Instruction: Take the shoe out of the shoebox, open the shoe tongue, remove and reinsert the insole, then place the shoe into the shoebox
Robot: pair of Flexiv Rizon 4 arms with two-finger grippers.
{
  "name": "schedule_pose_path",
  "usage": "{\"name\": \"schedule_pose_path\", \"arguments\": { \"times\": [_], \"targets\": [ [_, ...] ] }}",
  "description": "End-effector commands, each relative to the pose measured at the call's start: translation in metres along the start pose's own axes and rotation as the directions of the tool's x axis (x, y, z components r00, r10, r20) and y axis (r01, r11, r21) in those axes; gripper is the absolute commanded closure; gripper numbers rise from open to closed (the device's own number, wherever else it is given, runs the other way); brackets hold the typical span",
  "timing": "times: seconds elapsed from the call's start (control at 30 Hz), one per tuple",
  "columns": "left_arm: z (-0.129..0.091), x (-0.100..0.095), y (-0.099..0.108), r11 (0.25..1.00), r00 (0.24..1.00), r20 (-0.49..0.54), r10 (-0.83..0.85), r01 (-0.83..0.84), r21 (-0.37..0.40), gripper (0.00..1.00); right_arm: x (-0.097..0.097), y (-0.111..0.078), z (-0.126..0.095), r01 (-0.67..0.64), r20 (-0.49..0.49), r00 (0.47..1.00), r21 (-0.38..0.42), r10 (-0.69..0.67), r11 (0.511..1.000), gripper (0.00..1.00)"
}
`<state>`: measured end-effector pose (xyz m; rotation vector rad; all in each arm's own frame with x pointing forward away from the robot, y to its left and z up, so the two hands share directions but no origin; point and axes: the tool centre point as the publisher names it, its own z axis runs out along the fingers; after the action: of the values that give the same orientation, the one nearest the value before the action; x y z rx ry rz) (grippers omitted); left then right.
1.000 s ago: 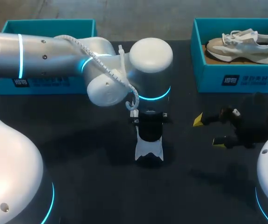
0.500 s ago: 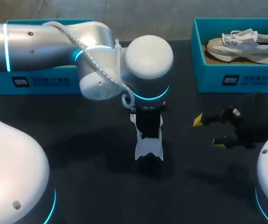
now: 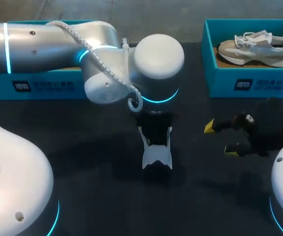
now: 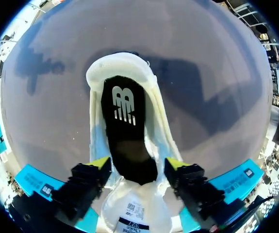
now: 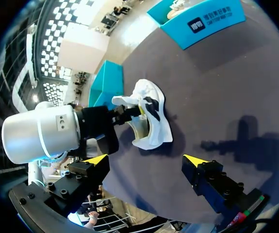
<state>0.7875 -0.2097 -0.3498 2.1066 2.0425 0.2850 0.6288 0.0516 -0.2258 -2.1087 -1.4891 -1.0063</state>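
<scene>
On the table [image 3: 87, 162], left tool [image 4: 138, 164] grips shoe [image 4: 120, 68]

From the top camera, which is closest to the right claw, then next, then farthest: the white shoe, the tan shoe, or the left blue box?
Starting from the right claw:
1. White shoe, in the middle of the table.
2. Tan shoe, in the far right corner.
3. Left blue box, way over on the far left side.

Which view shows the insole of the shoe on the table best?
Left wrist view: the black insole shows plainly inside the white shoe. Head view mostly hides it behind the left arm; right wrist view catches a small dark patch.
</scene>
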Motion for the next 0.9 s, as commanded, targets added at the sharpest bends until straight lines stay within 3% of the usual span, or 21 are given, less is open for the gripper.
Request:
{"name": "schedule_pose_path", "arguments": {
  "times": [0.03,0.47,0.9],
  "targets": [
    [0.0,0.0,0.003,1.0,1.0,0.005,-0.004,0.004,0.0,0.0,0.0,-0.003,-0.003,0.0,0.001,1.0,-0.003,0.0,1.0,0.0],
    [-0.003,0.004,0.005,1.0,1.0,0.006,0.002,-0.002,0.012,0.0,0.0,-0.003,-0.003,0.0,0.001,1.0,-0.003,0.0,1.0,0.0],
    [-0.021,-0.001,0.029,1.0,0.999,0.031,0.01,-0.01,-0.005,0.0,0.0,-0.003,-0.003,0.0,0.001,1.0,-0.003,0.0,1.0,0.0]
  ]
}}
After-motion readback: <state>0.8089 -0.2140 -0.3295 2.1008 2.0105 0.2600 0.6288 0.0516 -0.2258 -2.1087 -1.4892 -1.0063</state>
